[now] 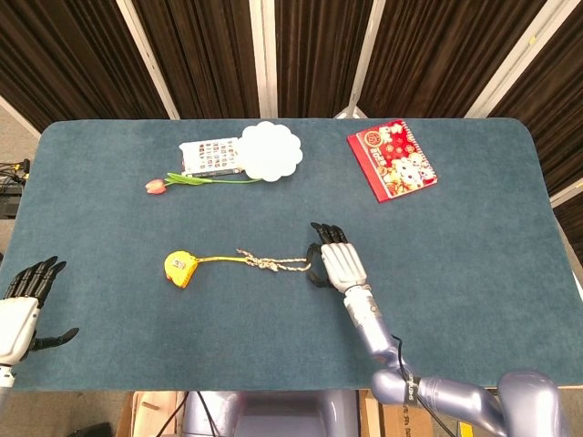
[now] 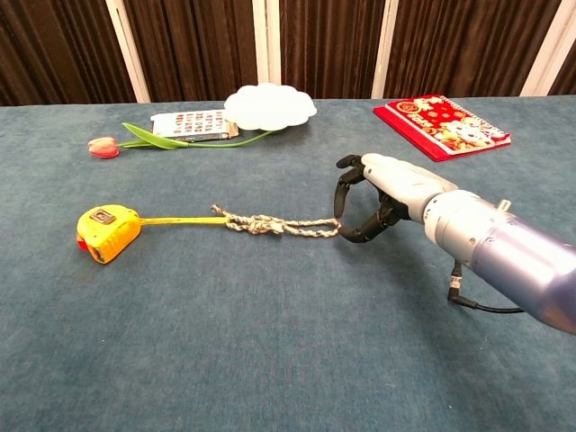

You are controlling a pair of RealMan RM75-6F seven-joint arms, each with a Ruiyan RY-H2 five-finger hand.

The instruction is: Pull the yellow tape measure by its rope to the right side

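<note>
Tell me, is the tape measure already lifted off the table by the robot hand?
No, the yellow tape measure lies flat on the table, while the right robot hand is only at the rope's far end.
</note>
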